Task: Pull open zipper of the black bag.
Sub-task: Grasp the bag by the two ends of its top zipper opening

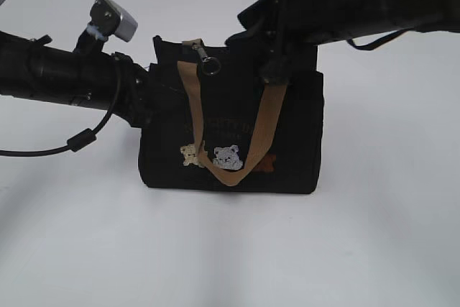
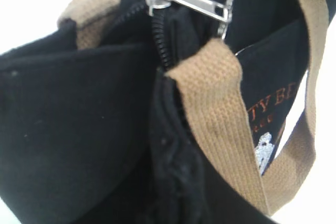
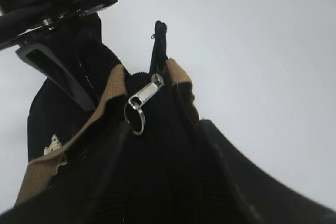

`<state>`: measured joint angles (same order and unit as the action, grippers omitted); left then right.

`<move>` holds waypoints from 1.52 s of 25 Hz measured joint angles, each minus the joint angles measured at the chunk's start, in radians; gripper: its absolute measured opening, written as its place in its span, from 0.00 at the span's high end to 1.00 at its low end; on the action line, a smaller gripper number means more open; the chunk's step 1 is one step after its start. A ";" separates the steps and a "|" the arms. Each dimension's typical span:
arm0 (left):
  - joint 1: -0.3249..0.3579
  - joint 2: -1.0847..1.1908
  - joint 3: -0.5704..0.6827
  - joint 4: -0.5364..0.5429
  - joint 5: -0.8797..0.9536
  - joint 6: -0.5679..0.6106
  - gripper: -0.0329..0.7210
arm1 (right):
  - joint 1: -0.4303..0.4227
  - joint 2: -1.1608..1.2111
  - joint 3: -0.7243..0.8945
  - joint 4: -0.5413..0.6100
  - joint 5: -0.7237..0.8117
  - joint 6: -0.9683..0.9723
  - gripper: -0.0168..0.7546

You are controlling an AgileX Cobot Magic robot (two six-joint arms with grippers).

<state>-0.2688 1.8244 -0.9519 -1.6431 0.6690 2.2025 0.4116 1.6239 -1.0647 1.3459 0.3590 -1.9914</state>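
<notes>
The small black fabric bag [image 1: 237, 134] with tan webbing handles [image 1: 269, 124] and little bear patches [image 1: 228, 157] stands upright on the white table [image 1: 230, 249], mid-scene. My left gripper [image 1: 147, 95] is pressed into the bag's left end, nearly closed and pinching the black cloth there, as far as I can judge; the fingertips themselves are hidden in every view. My right gripper [image 3: 157, 182] is at the bag's right top, jaws partly apart; whether it clamps any of the cloth I cannot tell.

The dark zipper [image 2: 160, 43] runs along the rim, and its small silver metal pull [image 1: 208, 61] with a round ring sits at the left end, touched by nothing. So the zip looks closed.

Handling, my guess: the bag is light, soft and floppy, so it will drag or fold unless one end is pinned. The pull is small, hard and slick; best taken across the flat tab or hooked through the ring [image 3: 134, 119].

The exterior view gives the whole bag and both arms. The left wrist view shows zipper teeth and the tab up close. The right wrist view shows the ring hanging free and my left gripper [image 3: 58, 72] beyond it.
</notes>
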 joint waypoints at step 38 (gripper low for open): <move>-0.003 -0.169 -0.002 0.684 -0.005 -1.144 0.50 | -0.349 -0.135 -0.105 -0.620 0.668 1.324 0.43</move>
<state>-0.2723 1.6551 -0.9542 -0.9590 0.6636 1.0582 0.0621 1.4886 -1.1694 0.7259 1.0275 -0.6672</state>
